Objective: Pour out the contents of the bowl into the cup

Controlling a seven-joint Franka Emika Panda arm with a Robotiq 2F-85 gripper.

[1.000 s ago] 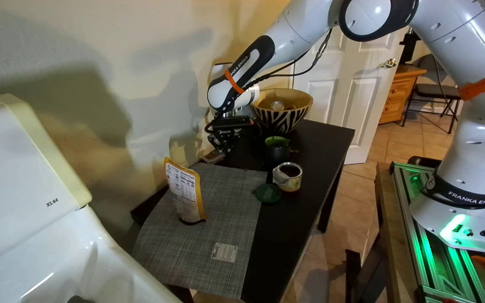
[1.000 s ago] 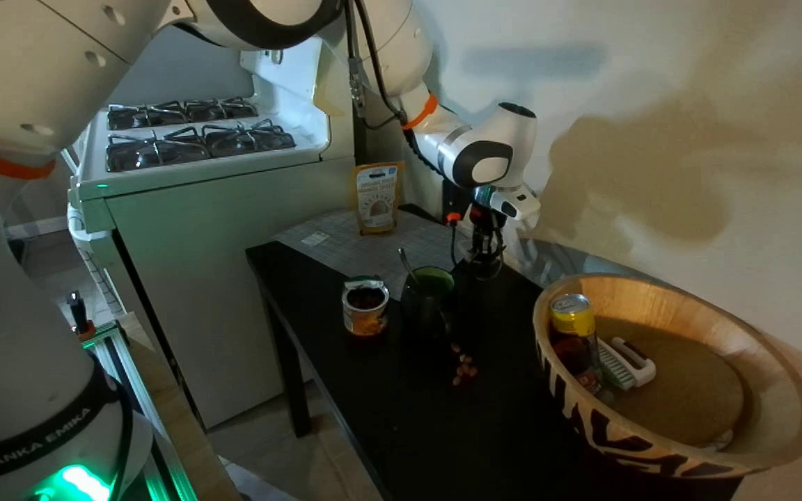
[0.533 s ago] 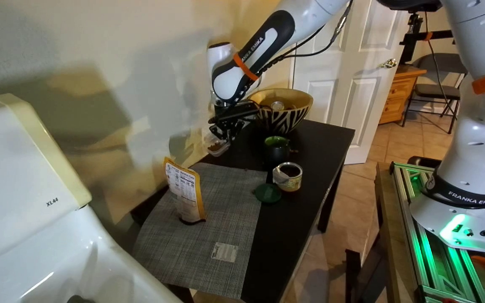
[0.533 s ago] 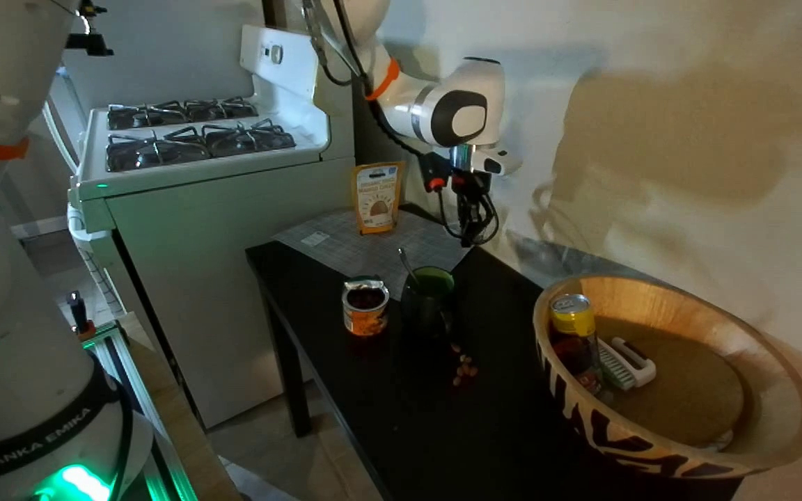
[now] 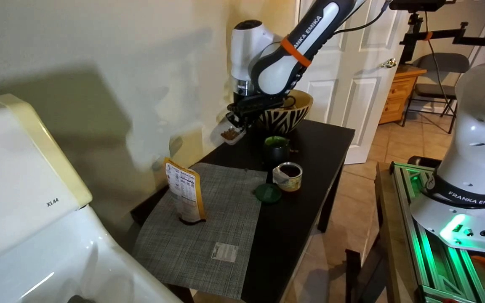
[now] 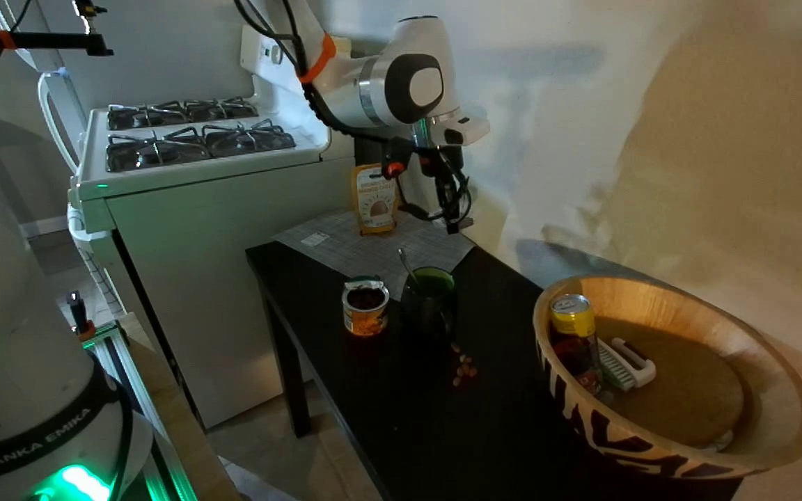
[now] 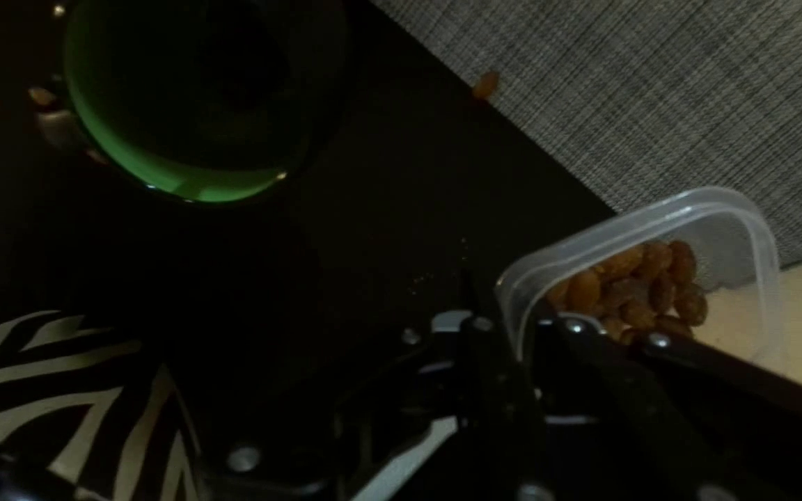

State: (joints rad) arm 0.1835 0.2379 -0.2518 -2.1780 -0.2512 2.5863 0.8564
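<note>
Wrist view: tub (image 7: 728,233) was pinched by gripper (image 7: 518,321) at one wall, mouth presumably left free for pouring; cup (image 7: 199,182) was noted at tub's ten o'clock.

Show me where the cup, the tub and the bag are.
Cup (image 6: 427,311): in an exterior view, on its dark outer wall.
Tub (image 7: 610,233): in the wrist view, on its rim.
Bag (image 5: 185,193): in an exterior view, on its printed side.

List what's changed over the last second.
The gripper, pinching the translucent container of brown pieces, has risen and shifted sideways toward the green mug in both exterior views. No release seen; when it gripped, I can't tell. The green mug, open can, pouch and zebra-striped bowl stayed put.
</note>
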